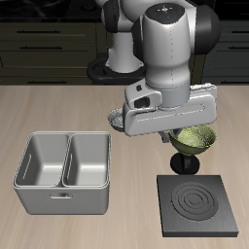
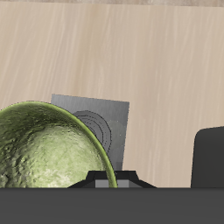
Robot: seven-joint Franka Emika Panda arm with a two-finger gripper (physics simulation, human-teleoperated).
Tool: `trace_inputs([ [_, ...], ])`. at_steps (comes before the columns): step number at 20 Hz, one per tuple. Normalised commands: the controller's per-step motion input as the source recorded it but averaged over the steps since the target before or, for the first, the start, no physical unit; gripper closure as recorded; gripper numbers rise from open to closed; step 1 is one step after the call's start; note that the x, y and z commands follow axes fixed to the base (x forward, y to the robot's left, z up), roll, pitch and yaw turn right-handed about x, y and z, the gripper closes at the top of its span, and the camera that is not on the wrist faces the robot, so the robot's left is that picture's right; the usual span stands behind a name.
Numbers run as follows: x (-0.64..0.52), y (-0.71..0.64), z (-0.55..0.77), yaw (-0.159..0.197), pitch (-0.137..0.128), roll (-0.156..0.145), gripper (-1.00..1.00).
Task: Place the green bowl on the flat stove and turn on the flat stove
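Note:
The olive-green bowl (image 1: 195, 140) hangs upright in the air, over the table just behind the back edge of the flat stove (image 1: 197, 202). My gripper (image 1: 180, 144) is shut on its rim. In the wrist view the green bowl (image 2: 44, 150) fills much of the frame, its speckled inside facing up, and one finger (image 2: 107, 179) sits at its rim. Beyond it lies the flat stove (image 2: 98, 118), a dark grey square with ring marks. A black knob can be made out below the bowl in the exterior view.
A grey double-basin metal tray (image 1: 65, 171) stands on the table beside the stove, with a gap between them. The rim of a greyish bowl (image 1: 115, 119) peeks out behind the arm. A dark shape (image 2: 211, 159) sits at the wrist view's edge.

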Motion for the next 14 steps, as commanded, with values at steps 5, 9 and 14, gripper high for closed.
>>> trace_inputs([
  [5,0.08,-0.11,-0.37,0.008,0.022,-0.003,1.00],
  [9,0.03,-0.01,-0.25,0.016,-0.008,0.027,1.00],
  [14,0.05,0.13,-0.29,0.030,-0.008,0.070,1.00],
])
